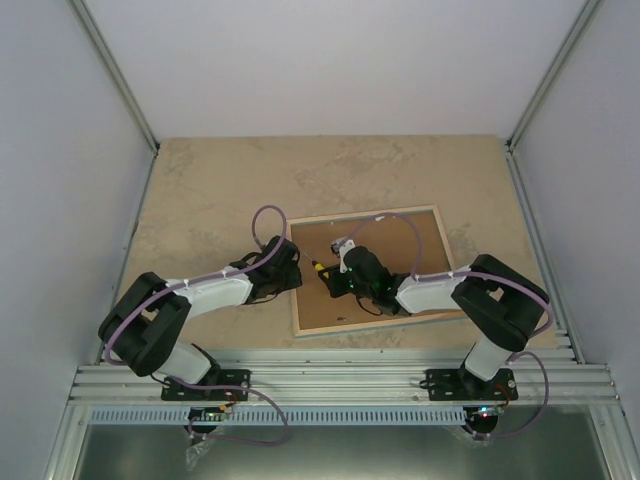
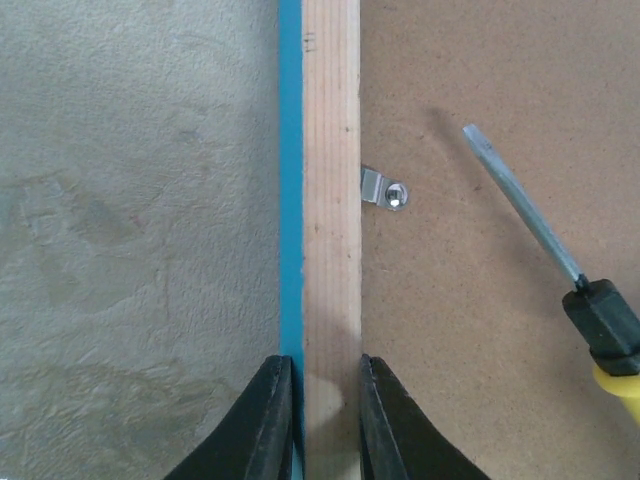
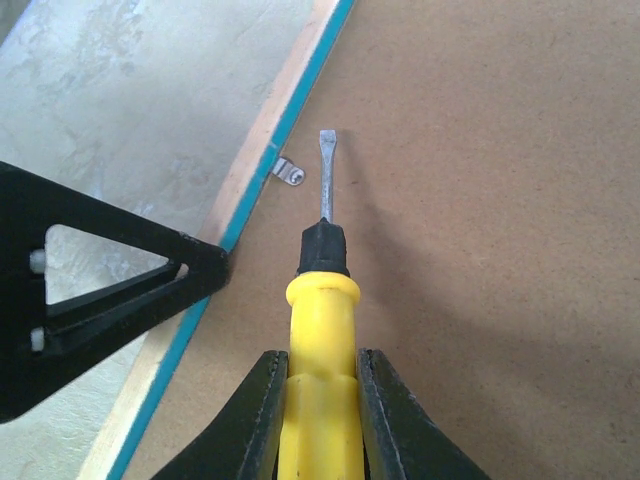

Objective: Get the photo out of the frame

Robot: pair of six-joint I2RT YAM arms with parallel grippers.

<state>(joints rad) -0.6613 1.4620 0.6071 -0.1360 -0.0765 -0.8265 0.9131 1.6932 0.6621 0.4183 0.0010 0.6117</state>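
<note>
The stone-patterned table [image 1: 200,190] is bare at 9 o'clock of the frame [image 1: 362,214], which lies face down with its brown backing [image 1: 325,305] up (so the photo cannot be seen from this side). The left gripper [image 2: 325,365] sits on the frame's 9 o'clock rail. Its two black fingers [image 2: 275,410] are closed nearly together, one on the turquoise outer edge and one on the inner side of the light wood strip, pinching that rail.

In the left wrist view a small metal clip [image 2: 385,188] is screwed to the backing at 1 o'clock of those fingers, its tab touching the wood.

The screwdriver [image 3: 320,300] is further toward 3 o'clock, and its flat blade points to 12 o'clock in the right wrist view. The tip is just beside the clip, at the clip's 3 o'clock and apart from it. Whether the blade touches the board cannot be told. The right gripper [image 3: 322,365] is clamped tight on the yellow handle.
</note>
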